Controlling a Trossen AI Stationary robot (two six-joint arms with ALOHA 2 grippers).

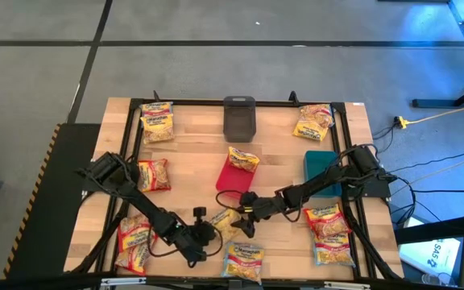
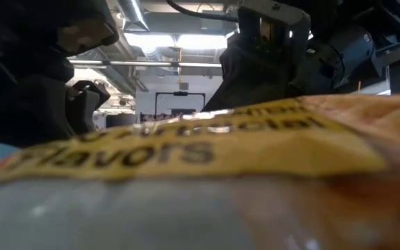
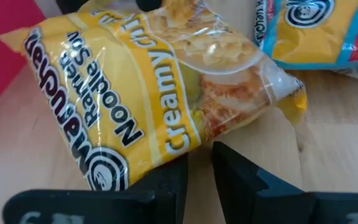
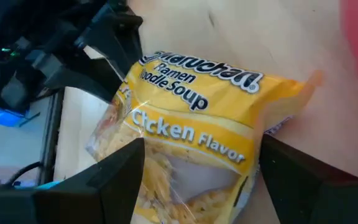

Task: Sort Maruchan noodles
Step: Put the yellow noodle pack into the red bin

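Low view is about half blocked by one blurred packet (image 2: 200, 180). Twelve Maruchan noodles (image 1: 225, 221) packets are counted on the tabletop (image 1: 192, 153) (one on the red bin (image 1: 232, 173)). Central packet: straddled by the spread right tool (image 1: 246, 216); left tool (image 1: 208, 236), nearly clenched, is empty.

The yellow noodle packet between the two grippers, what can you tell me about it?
The packet is crinkly yellow plastic with a clear window showing noodles, reading Maruchan Ramen Noodle Soup, Chicken Flavor. It sits near the table's front middle, below the red bin. The left gripper is empty beside one edge; the right gripper's open fingers straddle the other end.
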